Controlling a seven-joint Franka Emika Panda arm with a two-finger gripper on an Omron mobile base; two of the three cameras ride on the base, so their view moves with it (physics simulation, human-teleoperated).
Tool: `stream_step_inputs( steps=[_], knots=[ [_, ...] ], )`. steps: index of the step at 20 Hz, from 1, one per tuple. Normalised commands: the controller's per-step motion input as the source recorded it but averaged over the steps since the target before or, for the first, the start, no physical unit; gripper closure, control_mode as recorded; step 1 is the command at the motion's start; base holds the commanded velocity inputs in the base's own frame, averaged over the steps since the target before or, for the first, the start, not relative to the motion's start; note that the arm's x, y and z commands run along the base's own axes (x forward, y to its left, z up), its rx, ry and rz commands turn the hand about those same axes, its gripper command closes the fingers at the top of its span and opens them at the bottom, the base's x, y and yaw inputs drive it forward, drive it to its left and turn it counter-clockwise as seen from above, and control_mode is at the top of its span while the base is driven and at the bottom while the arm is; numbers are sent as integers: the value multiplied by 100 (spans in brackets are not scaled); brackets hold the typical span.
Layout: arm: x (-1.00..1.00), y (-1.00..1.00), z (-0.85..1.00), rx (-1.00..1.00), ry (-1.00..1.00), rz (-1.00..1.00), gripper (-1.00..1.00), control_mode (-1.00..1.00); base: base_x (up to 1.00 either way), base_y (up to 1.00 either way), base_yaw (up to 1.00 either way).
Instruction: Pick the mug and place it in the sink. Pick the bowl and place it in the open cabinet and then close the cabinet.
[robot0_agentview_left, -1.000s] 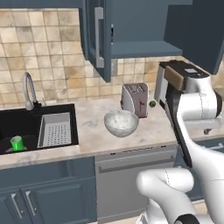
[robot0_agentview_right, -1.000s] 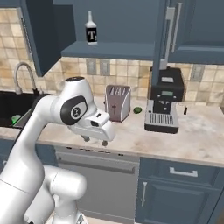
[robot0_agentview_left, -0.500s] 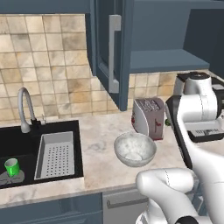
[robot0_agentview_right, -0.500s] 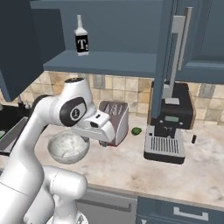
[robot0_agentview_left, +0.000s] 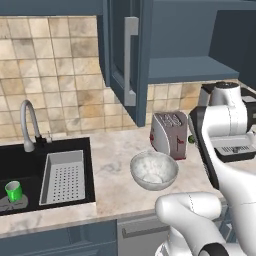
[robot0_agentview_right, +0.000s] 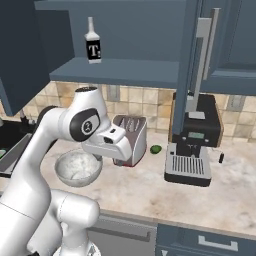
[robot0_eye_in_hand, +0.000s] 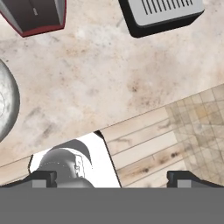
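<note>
The green mug (robot0_agentview_left: 13, 191) stands upright inside the black sink (robot0_agentview_left: 31, 169), at its left end. On the counter in front of the toaster sits the marbled bowl (robot0_agentview_left: 154, 170) (robot0_agentview_right: 77, 167); its rim shows at the left edge of the hand view (robot0_eye_in_hand: 6, 105). The wall cabinet (robot0_agentview_left: 190, 70) (robot0_agentview_right: 125, 70) above stands open, its door (robot0_agentview_left: 125, 55) swung out. My gripper (robot0_eye_in_hand: 113, 177) is open with nothing between its fingertips (robot0_eye_in_hand: 43, 176). It hangs above the counter's front edge, to the right of the bowl. The hand (robot0_agentview_right: 112, 142) shows in front of the toaster.
A silver toaster (robot0_agentview_left: 170, 134) (robot0_agentview_right: 129, 139) stands behind the bowl, with a black coffee machine (robot0_agentview_right: 195, 145) to its right and a small green ball (robot0_agentview_right: 156, 149) between them. A white bottle (robot0_agentview_right: 92, 41) stands on the cabinet shelf. A grey perforated tray (robot0_agentview_left: 62, 175) lies in the sink beside the tap (robot0_agentview_left: 29, 125).
Both base views have shifted as the base moved: bowl, toaster and cabinet now look larger and nearer. The gripper stays open and empty; the mug stays in the sink.
</note>
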Motion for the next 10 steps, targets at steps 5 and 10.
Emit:
stream_step_inputs(
  steps=[5, 10],
  knots=[
    [0, 0, 0, 0, 0, 0, -100, 100, 13, 0, 0],
    [0, 0, 0, 0, 0, 0, -100, 100, 9, -5, 3]
  ],
)
